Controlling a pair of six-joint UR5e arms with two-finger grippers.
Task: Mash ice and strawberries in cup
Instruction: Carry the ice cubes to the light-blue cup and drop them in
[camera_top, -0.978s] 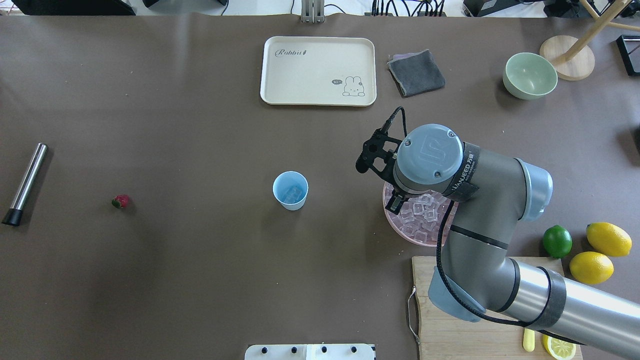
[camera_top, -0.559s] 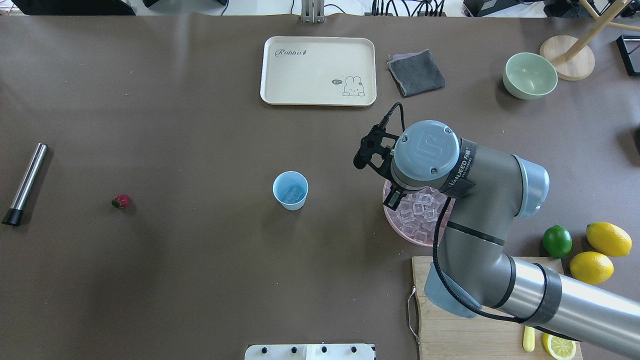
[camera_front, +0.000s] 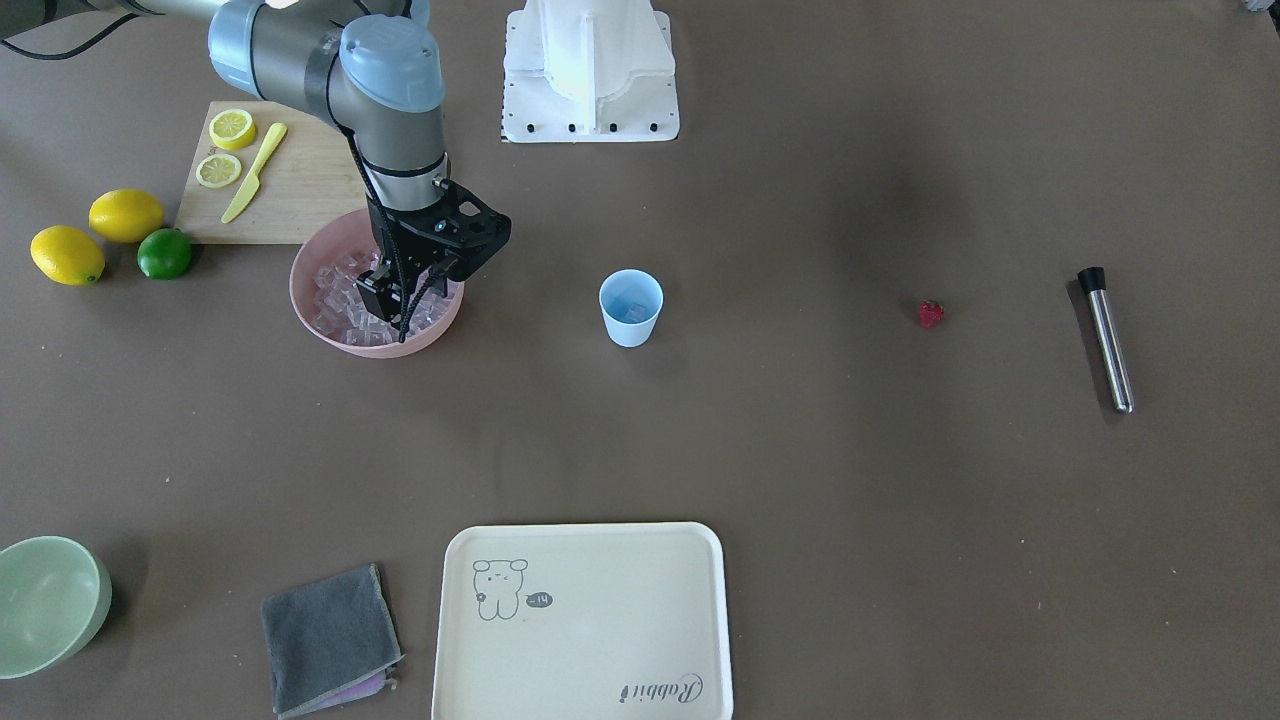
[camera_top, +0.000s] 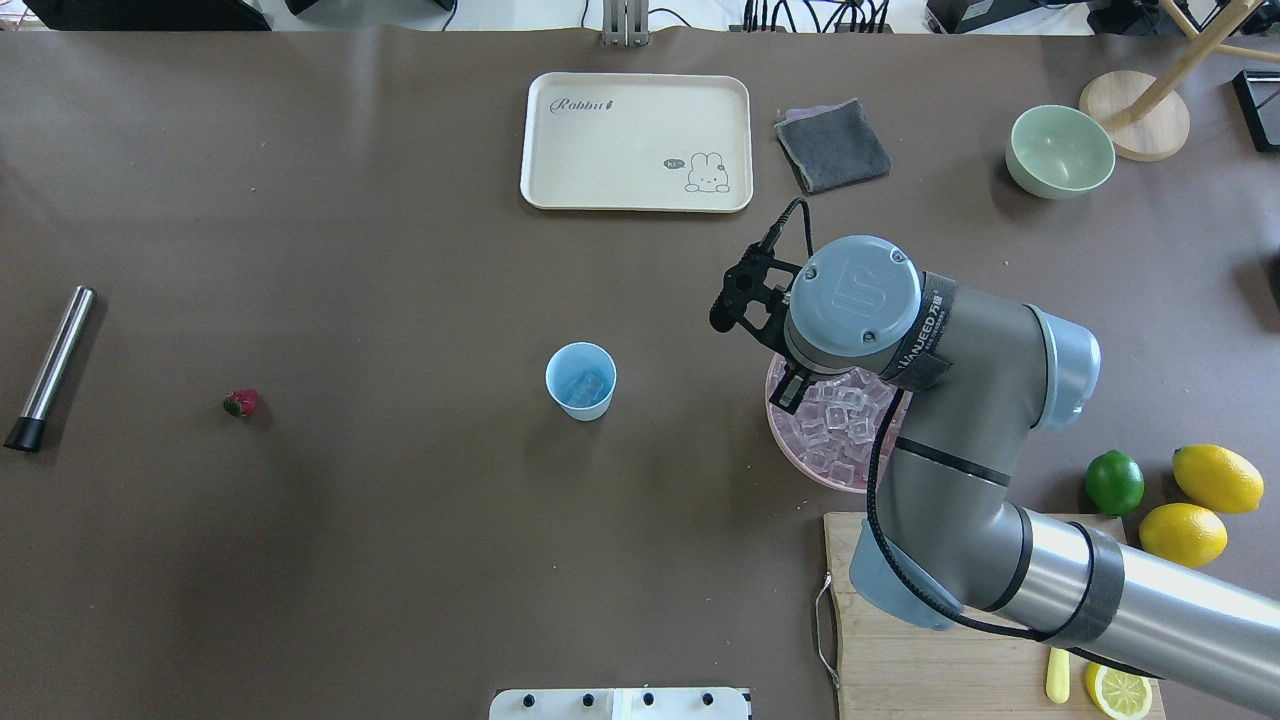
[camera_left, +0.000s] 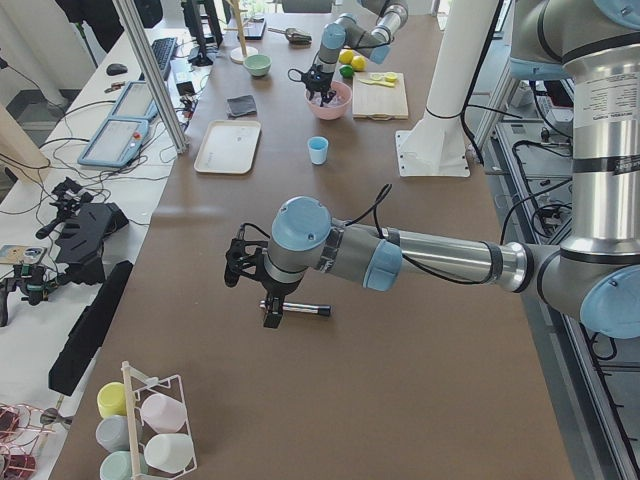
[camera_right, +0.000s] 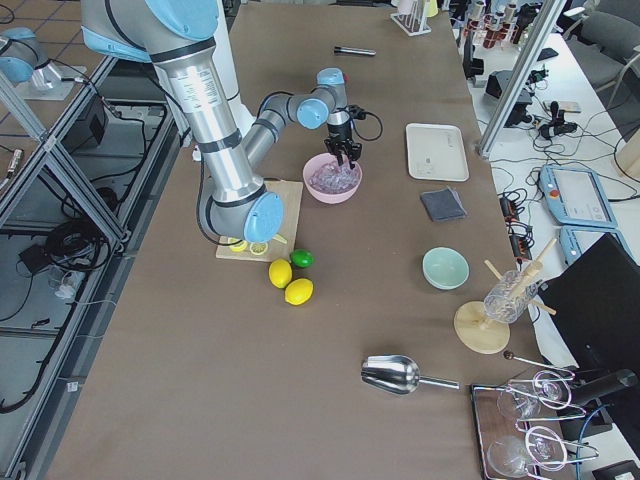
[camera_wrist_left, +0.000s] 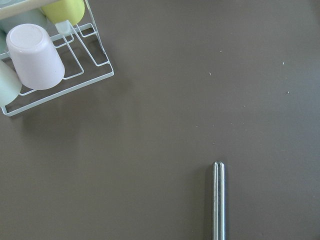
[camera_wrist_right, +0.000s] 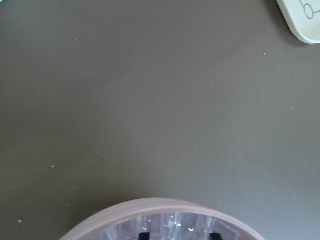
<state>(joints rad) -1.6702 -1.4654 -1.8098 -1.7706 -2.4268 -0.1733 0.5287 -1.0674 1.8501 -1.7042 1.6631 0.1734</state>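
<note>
The pale-blue cup (camera_top: 580, 380) stands mid-table with a few ice cubes inside it. More ice (camera_top: 838, 432) fills the pink bowl (camera_front: 375, 345). My right gripper (camera_front: 388, 308) points down into that bowl at its cup-side edge; in the right wrist view two dark fingertips (camera_wrist_right: 145, 235) stand apart over the cubes, open. The strawberry (camera_top: 240, 402) lies alone on the mat, far from the cup. My left gripper (camera_left: 270, 312) shows only in the exterior left view, hovering near the steel muddler (camera_left: 300, 308); I cannot tell its state.
A cream tray (camera_top: 636, 140), grey cloth (camera_top: 832, 145) and pale-green bowl (camera_top: 1060, 150) sit at the far side. Cutting board (camera_top: 900, 650), lime (camera_top: 1114, 482) and lemons (camera_top: 1200, 505) lie by the right arm. A cup rack (camera_wrist_left: 50, 55) stands near the muddler (camera_top: 50, 365).
The right arm's wrist has shifted a little toward the tray side, with the gripper staying over the pink bowl. Cup, strawberry and muddler have not moved.
</note>
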